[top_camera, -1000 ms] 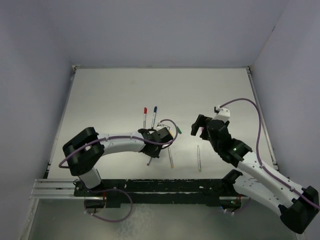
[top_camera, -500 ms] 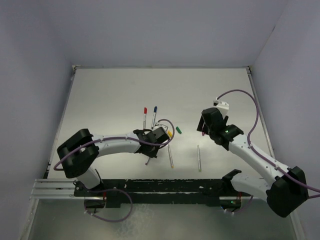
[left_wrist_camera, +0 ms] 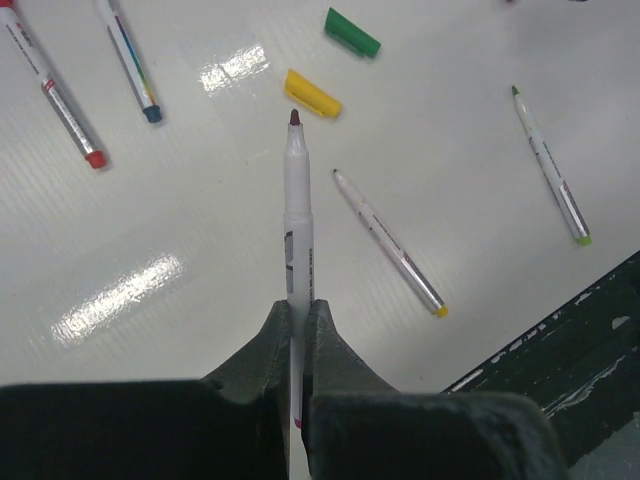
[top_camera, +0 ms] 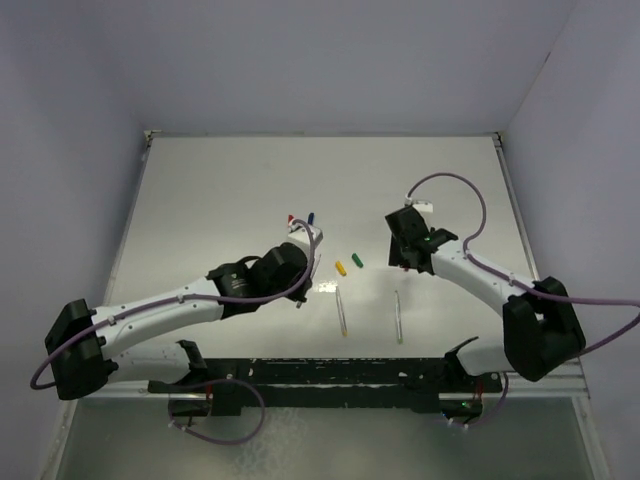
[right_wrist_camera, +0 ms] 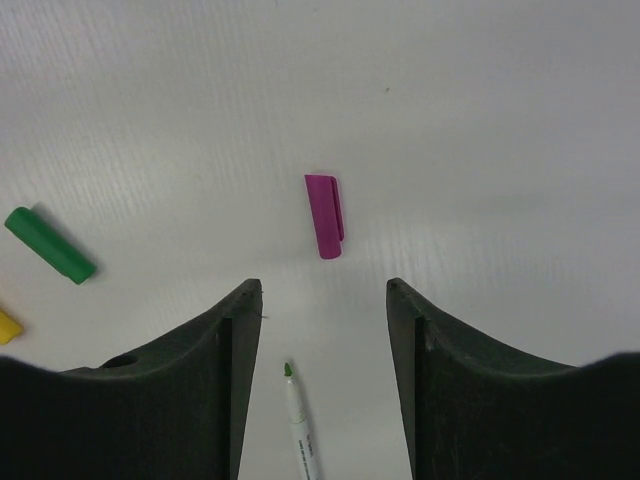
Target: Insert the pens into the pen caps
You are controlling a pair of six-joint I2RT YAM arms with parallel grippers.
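Observation:
My left gripper [left_wrist_camera: 298, 305] is shut on a white pen [left_wrist_camera: 297, 210] whose dark purple tip points toward the yellow cap [left_wrist_camera: 312, 93]; the green cap [left_wrist_camera: 351, 31] lies beyond it. In the top view the left gripper [top_camera: 300, 268] hovers left of the yellow cap [top_camera: 341, 267] and the green cap [top_camera: 356, 260]. My right gripper [right_wrist_camera: 323, 290] is open above the table, and the purple cap [right_wrist_camera: 325, 215] lies just ahead of its fingertips. A green-tipped pen [right_wrist_camera: 300, 420] lies below between the jaws. The right gripper [top_camera: 402, 255] is right of the caps.
A pen with a yellow end [left_wrist_camera: 388, 243] and the green-tipped pen [left_wrist_camera: 550, 165] lie uncapped near the table's front edge. Two pens wearing a red cap [left_wrist_camera: 55, 90] and a blue cap [left_wrist_camera: 128, 55] lie further back. The black front rail [top_camera: 320, 375] borders the near side.
The left gripper has risen, still holding its pen. The right gripper has moved over the purple cap and its jaws have narrowed.

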